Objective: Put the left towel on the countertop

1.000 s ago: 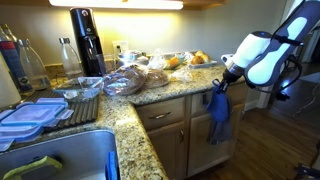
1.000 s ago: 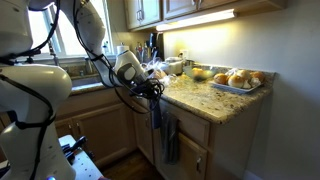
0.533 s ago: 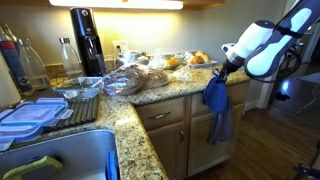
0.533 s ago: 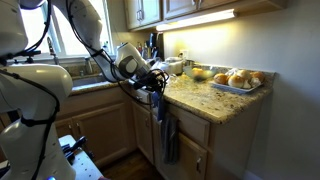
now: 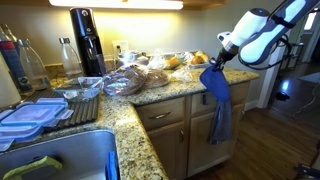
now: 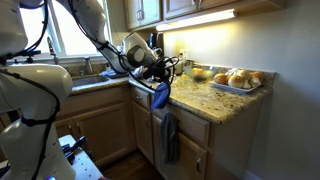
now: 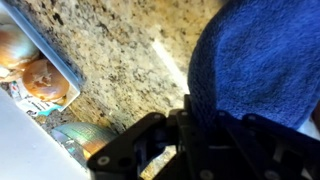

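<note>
My gripper (image 5: 219, 64) is shut on the left towel (image 5: 215, 88), a saturated blue cloth that hangs from the jaws at the height of the countertop edge. In an exterior view the towel (image 6: 161, 95) dangles just off the front edge of the speckled granite countertop (image 6: 205, 98). In the wrist view the blue towel (image 7: 255, 60) fills the right side, pinched in my gripper (image 7: 190, 120), above the granite countertop (image 7: 120, 55). A duller slate towel (image 5: 221, 118) still hangs on the cabinet front; it also shows in an exterior view (image 6: 169, 137).
A tray of bread rolls (image 6: 236, 79) sits at the counter's end, and also shows in the wrist view (image 7: 35, 75). Bagged bread (image 5: 125, 80), a soda maker (image 5: 87, 42), bottles (image 5: 25, 65), stacked lids (image 5: 30, 115) and a sink (image 5: 60, 160) crowd the counter.
My gripper has risen with the blue towel, lifting it off the cabinet front up to countertop height and toward the counter. The slate towel stayed hanging.
</note>
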### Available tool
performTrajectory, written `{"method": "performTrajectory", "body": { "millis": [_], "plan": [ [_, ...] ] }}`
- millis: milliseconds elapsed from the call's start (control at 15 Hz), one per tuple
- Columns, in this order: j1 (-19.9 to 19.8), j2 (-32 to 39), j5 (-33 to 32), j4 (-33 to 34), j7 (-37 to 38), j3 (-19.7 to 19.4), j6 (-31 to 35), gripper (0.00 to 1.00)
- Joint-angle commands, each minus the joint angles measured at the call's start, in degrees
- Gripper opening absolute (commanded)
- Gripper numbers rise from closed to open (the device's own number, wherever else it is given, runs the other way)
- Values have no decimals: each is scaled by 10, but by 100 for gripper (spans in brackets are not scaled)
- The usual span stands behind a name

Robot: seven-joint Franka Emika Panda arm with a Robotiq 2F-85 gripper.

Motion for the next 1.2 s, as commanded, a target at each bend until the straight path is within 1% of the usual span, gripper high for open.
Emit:
{"method": "performTrajectory", "body": {
  "millis": [0, 67, 133, 200, 267, 400, 467, 600, 667, 733, 800, 867, 933, 1067, 1133],
  "plan": [
    [-48, -26, -21, 56, -34, 23, -50, 8],
    [-70, -26, -21, 72, -42, 41, -59, 8],
    [-109, -35, -89, 86, 7, 66, -65, 8],
    [-144, -34, -108, 102, 7, 95, -72, 8],
    [-182, -35, -133, 115, 16, 128, -75, 8],
    [-269, -40, -165, 133, 26, 208, -77, 8],
    [-300, -26, -97, 135, -36, 246, -65, 7],
    [-377, -18, -69, 147, -59, 325, -67, 7],
    [-408, -13, -53, 154, -73, 360, -70, 34],
    [-434, -7, -38, 159, -83, 388, -74, 35],
    [-461, -4, -24, 165, -96, 419, -77, 39],
    [-521, -12, -110, 170, -25, 469, -82, 46],
    [-552, -8, -123, 177, -24, 501, -86, 52],
    [-605, -5, -162, 188, 1, 547, -96, 65],
    [-624, -7, -179, 189, 11, 562, -99, 73]
  ]
}}
